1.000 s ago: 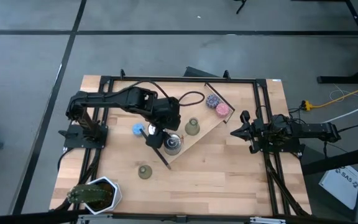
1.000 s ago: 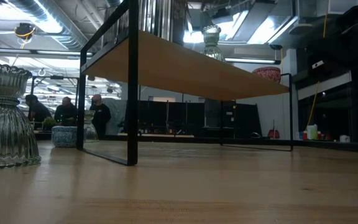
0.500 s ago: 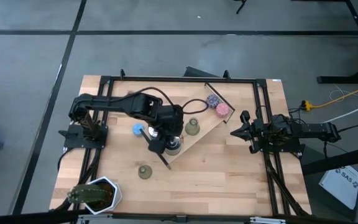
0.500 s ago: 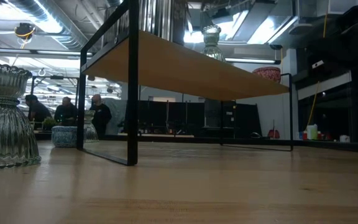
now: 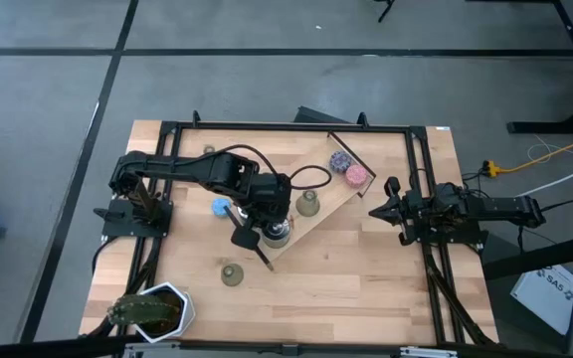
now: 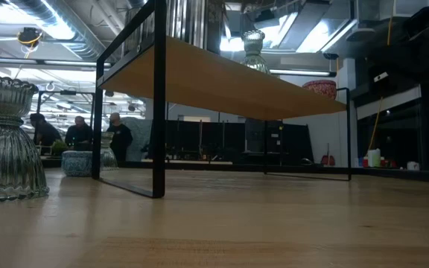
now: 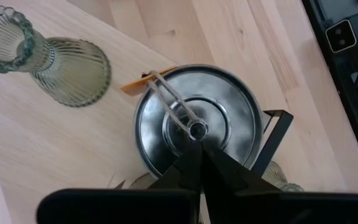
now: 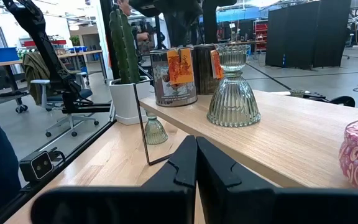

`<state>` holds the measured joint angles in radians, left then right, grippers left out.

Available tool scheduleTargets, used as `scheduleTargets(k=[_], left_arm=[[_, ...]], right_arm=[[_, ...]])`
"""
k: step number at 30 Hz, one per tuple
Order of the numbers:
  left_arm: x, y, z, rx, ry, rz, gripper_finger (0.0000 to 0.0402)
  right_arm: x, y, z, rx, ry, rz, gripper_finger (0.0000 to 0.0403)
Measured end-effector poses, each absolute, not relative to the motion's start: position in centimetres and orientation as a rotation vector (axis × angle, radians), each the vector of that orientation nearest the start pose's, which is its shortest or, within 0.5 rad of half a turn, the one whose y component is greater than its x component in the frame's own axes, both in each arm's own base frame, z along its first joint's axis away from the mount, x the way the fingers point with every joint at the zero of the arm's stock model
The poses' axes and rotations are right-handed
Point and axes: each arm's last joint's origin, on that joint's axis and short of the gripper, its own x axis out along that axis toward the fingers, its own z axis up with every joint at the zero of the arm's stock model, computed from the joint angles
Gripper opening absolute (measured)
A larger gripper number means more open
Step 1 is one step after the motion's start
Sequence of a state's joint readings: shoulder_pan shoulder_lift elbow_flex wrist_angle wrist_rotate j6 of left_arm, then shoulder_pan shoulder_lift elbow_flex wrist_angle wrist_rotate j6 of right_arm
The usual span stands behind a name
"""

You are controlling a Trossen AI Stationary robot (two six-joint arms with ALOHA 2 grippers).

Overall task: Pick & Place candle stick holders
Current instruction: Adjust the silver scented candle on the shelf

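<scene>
Hovering over the raised wooden shelf (image 5: 318,221) in the middle of the table (image 5: 366,278), the left gripper (image 5: 270,221) hangs just above a round silver tin (image 7: 197,118), its two dark fingers (image 7: 191,168) pressed together with nothing between them, their tips at the small knob in the centre of the lid. One ribbed glass-green candle stick holder (image 5: 307,204) stands upright on the shelf just to the right of that tin, apart from it; the left wrist view shows it (image 7: 55,59) beside the tin with a clear gap. A second holder (image 5: 231,273) stands on the bare tabletop, nearer the front edge and left of the shelf's corner, and it fills the left edge of the low view (image 6: 4,141). A blue puck (image 5: 221,207) lies on the table left of the gripper, while a purple puck (image 5: 340,160) and a pink puck (image 5: 355,176) sit at the shelf's far right end. A potted cactus (image 5: 147,311) stands at the near left corner. The right gripper (image 5: 378,211) waits at the table's right side, its fingers (image 8: 191,162) clenched on nothing.
</scene>
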<state>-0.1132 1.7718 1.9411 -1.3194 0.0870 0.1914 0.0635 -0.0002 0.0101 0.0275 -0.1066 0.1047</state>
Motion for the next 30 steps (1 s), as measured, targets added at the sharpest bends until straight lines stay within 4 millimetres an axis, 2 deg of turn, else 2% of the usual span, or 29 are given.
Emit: scheduleTargets(k=[30], left_arm=[[33.23,-4.37,37.13,0.191,1.222,-0.303,0.0001]], right_arm=[[9.64,0.92,16.96,0.104,-0.029,0.172,0.0010]])
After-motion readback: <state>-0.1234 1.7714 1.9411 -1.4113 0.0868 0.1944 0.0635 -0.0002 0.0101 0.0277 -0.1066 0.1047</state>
